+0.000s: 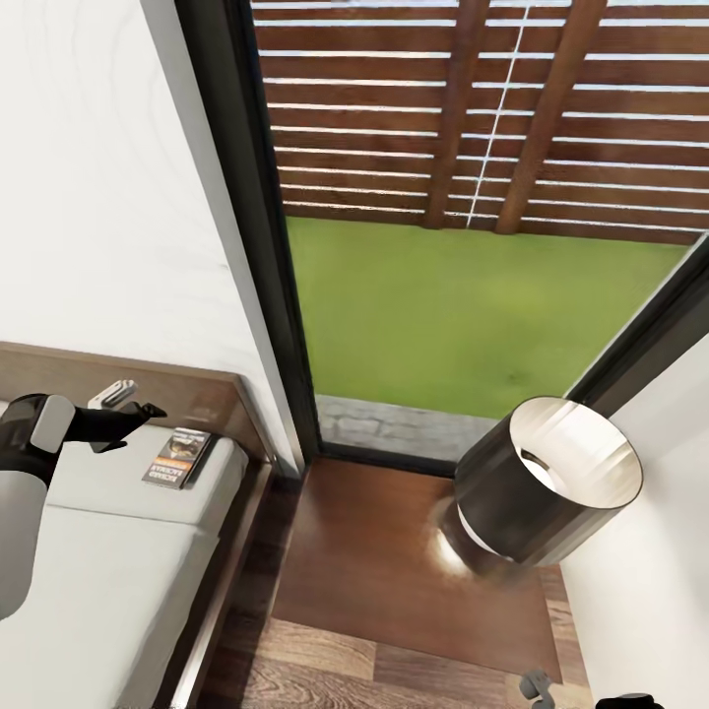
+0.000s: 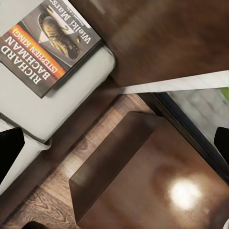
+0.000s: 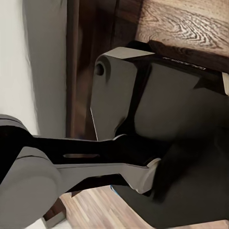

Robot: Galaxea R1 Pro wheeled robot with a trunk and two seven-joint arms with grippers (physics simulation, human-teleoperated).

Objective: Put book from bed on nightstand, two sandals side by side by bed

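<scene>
Hovering with its jaws spread and empty, the left gripper (image 1: 148, 414) sits just off the book (image 1: 178, 458), which lies at about five o'clock from it on the bed (image 1: 118, 551) corner; I'd say it should drop squarely over the cover before carrying it toward the nightstand (image 1: 394, 561).

On the bed (image 1: 108, 551), at its head corner nearest the window (image 1: 473, 295): the book (image 1: 178, 458), lying flat, close before the headboard (image 1: 187, 389). Just left of the book, above the mattress: the left gripper (image 1: 138, 418). Right of the bed, across a strip of floor (image 1: 325, 670): the nightstand (image 1: 394, 561), set before the window. On the nightstand's right rear: a lamp (image 1: 547, 478), against the right wall.
</scene>
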